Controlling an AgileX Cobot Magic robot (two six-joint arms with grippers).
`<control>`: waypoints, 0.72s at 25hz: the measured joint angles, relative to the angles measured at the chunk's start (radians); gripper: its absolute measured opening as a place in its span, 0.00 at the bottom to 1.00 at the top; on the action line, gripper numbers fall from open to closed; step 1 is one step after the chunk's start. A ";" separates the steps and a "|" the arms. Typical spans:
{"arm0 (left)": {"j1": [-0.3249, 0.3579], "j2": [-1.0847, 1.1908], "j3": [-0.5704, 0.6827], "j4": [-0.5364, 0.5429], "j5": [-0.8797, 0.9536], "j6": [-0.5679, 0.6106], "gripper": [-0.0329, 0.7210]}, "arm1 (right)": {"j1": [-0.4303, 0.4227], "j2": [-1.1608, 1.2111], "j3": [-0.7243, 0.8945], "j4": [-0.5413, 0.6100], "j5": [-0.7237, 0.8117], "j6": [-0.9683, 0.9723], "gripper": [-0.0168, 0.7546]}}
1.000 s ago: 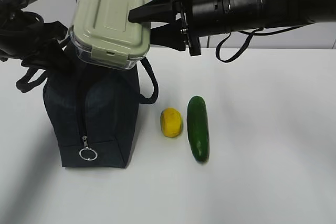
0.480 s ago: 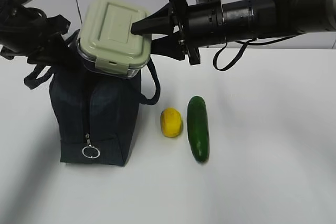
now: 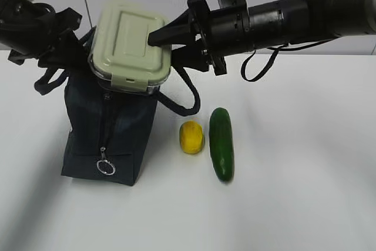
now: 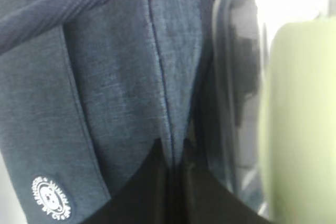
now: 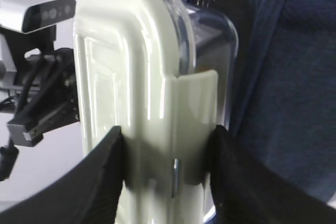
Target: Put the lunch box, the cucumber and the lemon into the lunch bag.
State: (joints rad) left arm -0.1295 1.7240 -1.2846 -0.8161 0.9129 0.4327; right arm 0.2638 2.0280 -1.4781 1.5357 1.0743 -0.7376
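The lunch box [image 3: 130, 47] bears no writing that can be read; its pale sage-green lid has a raised rectangular panel and snap flaps along the edges, over a clear base. It is held tilted at the open top of the lunch bag [image 3: 106, 136], its lower edge at the bag's mouth, lid facing the exterior camera. The right tool [image 3: 157, 44] is clamped on the box's right end, one black finger on the lid face and the other behind the base.

The bag is dark navy fabric, standing upright on the white surface [image 3: 294, 174], with a zipper line running down its near end to a silver ring pull [image 3: 106, 167]. One loop handle [image 3: 182, 101] hangs off its right side. The only label is a small white round logo [image 4: 51, 198], seen in the left wrist view alone; its ring of lettering is too small to read.

The right wrist view shows the grip edge-on: one finger presses the lid face and the other the base side of the box, with the clear base toward the navy cloth. The left tool [image 3: 64, 57] is at the bag's upper left; its jaws are together, apparently on the fabric, though the pinch itself is hidden.

The lemon [image 3: 191, 137], bright yellow, lies just beside the dark green cucumber [image 3: 221, 143], right of the bag.
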 joint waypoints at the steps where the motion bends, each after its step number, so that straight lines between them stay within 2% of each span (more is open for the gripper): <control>1: 0.000 0.000 0.000 -0.005 0.004 0.002 0.03 | 0.000 0.000 0.000 -0.017 -0.004 0.000 0.48; 5: 0.000 0.000 0.000 -0.011 0.011 0.007 0.03 | 0.000 0.000 -0.004 -0.105 -0.026 0.000 0.48; 10: 0.000 0.000 0.000 -0.070 0.013 0.045 0.03 | 0.000 0.000 -0.004 -0.240 -0.086 0.016 0.48; 18: 0.000 0.000 0.000 -0.170 0.027 0.124 0.03 | 0.000 0.000 -0.004 -0.247 -0.180 0.021 0.48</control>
State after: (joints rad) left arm -0.1295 1.7240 -1.2846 -0.9862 0.9401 0.5564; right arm 0.2638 2.0280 -1.4826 1.2890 0.8943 -0.7167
